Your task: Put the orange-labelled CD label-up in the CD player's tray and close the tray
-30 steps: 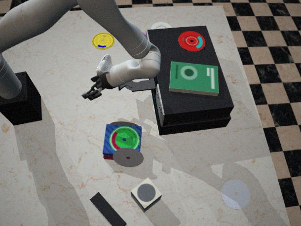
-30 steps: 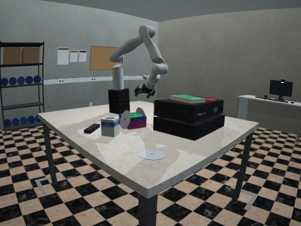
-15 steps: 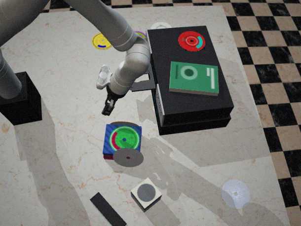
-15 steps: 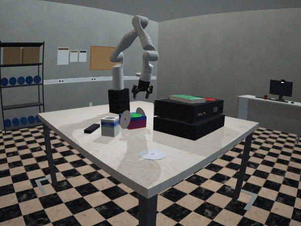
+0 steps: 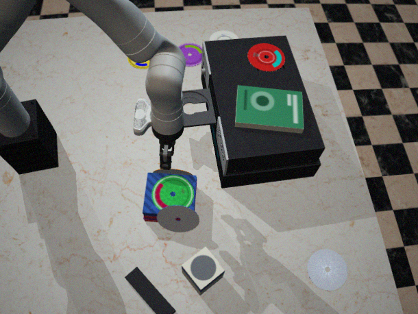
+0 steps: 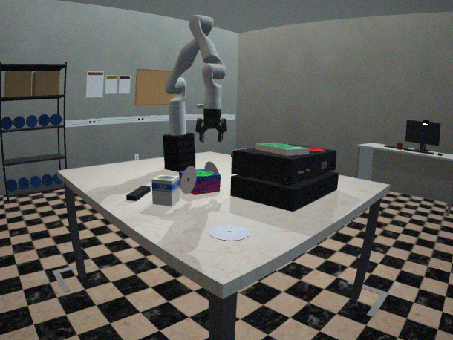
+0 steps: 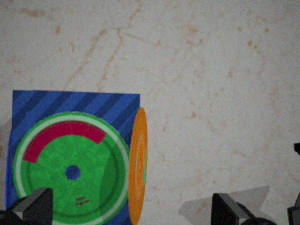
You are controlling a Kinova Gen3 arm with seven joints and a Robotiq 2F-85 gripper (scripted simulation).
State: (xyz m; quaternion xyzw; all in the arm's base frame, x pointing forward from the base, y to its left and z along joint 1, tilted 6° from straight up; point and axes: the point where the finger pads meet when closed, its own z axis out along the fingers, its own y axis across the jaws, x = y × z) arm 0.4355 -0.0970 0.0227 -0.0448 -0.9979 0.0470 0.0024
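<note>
The gripper (image 6: pixel 211 133) is hanging wide open and empty, pointing straight down above the table (image 6: pixel 260 237), over the far edge of the blue stack of cases (image 5: pixel 149 202). The orange-labelled CD (image 7: pixel 138 165) is standing on edge, leaning against that side of the stack, beside the green disc (image 5: pixel 173 192) lying on top. The CD player's tray (image 5: pixel 200 110) is sticking out open from the black player (image 5: pixel 271 151), partly hidden under the arm (image 5: pixel 164 89).

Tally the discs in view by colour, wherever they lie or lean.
Orange CD: 1
Green disc: 1
Red disc: 1
Purple disc: 1
Yellow disc: 1
Grey disc: 1
White or silvery discs: 2
Total: 8
</note>
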